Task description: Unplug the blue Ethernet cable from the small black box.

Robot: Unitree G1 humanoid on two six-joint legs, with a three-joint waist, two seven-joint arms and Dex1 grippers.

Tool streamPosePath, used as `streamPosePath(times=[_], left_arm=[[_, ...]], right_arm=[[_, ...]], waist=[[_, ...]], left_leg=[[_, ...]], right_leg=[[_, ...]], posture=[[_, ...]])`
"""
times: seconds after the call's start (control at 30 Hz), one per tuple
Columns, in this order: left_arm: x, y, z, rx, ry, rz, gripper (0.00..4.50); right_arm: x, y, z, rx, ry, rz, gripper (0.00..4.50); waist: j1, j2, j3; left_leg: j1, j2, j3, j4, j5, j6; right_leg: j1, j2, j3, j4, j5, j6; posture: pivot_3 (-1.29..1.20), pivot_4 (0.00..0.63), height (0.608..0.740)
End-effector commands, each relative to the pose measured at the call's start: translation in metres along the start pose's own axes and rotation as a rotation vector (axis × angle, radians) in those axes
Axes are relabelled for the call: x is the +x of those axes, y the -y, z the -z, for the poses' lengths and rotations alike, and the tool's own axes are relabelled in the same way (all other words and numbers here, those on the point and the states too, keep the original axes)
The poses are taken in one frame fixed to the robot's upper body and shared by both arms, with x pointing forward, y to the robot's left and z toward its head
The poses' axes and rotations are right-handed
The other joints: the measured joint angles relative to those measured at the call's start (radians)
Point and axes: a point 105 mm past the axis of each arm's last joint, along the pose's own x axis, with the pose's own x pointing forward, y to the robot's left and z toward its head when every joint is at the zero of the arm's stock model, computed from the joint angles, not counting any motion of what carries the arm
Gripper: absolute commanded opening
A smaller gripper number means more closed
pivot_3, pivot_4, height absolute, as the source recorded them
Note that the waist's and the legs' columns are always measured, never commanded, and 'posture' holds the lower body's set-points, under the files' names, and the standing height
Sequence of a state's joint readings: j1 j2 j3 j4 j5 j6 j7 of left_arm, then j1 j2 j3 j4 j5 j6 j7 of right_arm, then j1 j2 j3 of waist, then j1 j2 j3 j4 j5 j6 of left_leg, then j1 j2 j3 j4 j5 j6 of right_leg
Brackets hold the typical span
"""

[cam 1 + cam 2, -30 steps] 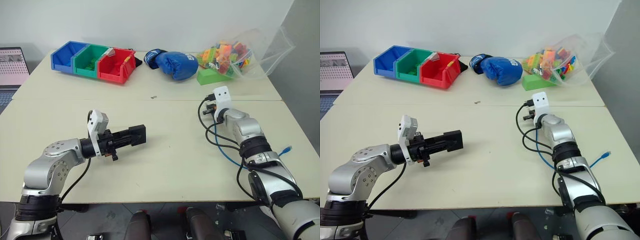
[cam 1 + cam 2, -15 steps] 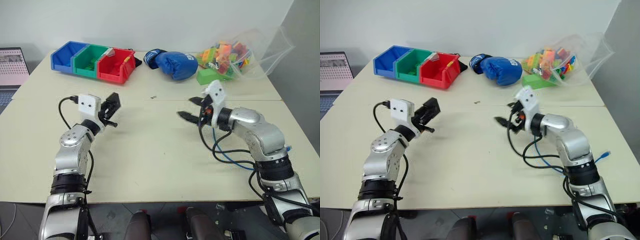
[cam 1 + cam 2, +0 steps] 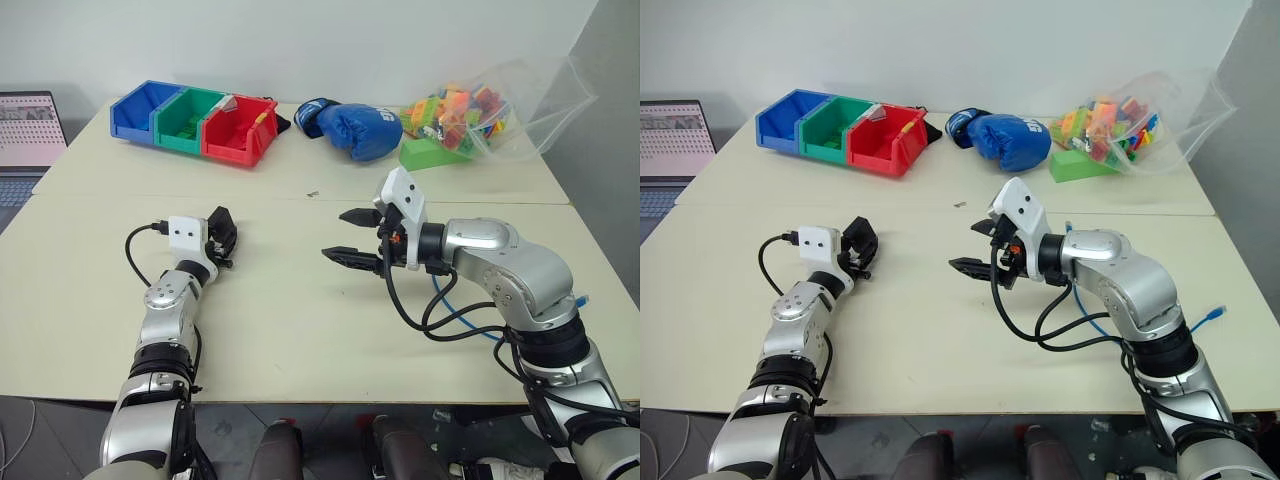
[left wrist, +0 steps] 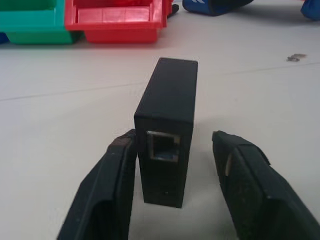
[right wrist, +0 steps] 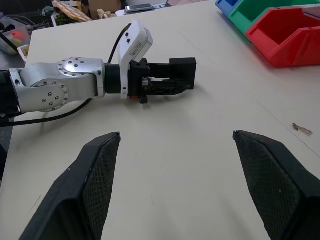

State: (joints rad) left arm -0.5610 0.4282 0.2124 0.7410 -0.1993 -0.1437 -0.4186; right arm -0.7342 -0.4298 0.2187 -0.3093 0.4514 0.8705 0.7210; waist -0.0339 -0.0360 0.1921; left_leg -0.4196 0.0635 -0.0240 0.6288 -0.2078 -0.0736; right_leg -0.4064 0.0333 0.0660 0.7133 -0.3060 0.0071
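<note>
**Grippers apart over a cream table**

Right gripper (image 3: 347,237) hangs released, empty. Left gripper (image 4: 175,165) brackets the small black box (image 4: 167,127), one finger touching, port vacant. Blue Ethernet cable (image 3: 455,310) lies beneath the right arm, partly hidden. Red, green and blue bins (image 3: 195,122) hold indistinct bits.

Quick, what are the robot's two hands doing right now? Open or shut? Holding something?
Left gripper: open, fingers on either side of the small black box, one finger apart from it.
Right gripper: open wide, holding nothing.
</note>
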Motion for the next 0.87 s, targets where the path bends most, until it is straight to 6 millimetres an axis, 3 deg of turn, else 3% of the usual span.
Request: streamPosePath(times=[0.03,0.13,0.3,0.43,0.7,0.87], left_arm=[[-0.007,-0.002,-0.009,-0.022,0.033,0.018,3.38],[-0.022,-0.003,-0.008,-0.032,0.004,0.042,3.95],[-0.061,-0.001,-0.024,0.049,-0.099,0.136,3.95],[-0.082,0.003,-0.053,0.11,-0.131,0.261,3.95],[-0.099,-0.002,-0.091,0.119,-0.139,0.368,3.95],[-0.102,0.004,-0.098,0.121,-0.134,0.435,3.95]], right_arm=[[-0.004,-0.005,-0.008,-0.039,0.018,0.003,3.84],[-0.007,-0.007,-0.003,-0.021,0.009,0.018,3.84],[-0.031,-0.003,0.021,0.047,-0.024,0.112,3.84],[-0.06,0.014,0.036,0.082,-0.061,0.22,3.84],[-0.102,0.046,0.055,0.109,-0.13,0.379,3.84],[-0.108,0.048,0.062,0.111,-0.15,0.39,3.84]], waist=[[0.0,0.0,0.0],[-0.004,0.0,0.0],[-0.008,0.0,0.0],[-0.003,0.0,0.0],[-0.008,0.0,0.0],[-0.008,0.0,0.0]], left_leg=[[0.0,0.0,0.0,0.0,0.0,0.0],[0.0,0.0,0.0,0.0,0.0,0.0],[0.0,0.001,0.0,-0.001,0.0,0.0],[0.0,0.0,-0.002,-0.001,0.0,0.0],[0.003,0.001,0.001,-0.001,0.0,0.0],[0.002,0.001,0.001,-0.001,0.0,0.0]], right_leg=[[0.0,0.0,0.0,0.0,0.0,0.0],[0.0,0.0,0.001,0.0,0.0,0.0],[0.0,0.0,0.001,0.0,0.0,0.0],[0.0,-0.001,0.003,0.0,-0.002,0.004],[0.001,0.0,0.003,0.0,-0.003,0.005],[0.0,0.0,0.003,-0.001,-0.004,0.004]], posture=[[0.0,0.15,0.74],[0.0,0.15,0.74],[0.0,0.15,0.74],[0.0,0.15,0.74],[0.0,0.15,0.74],[0.0,0.15,0.74]])
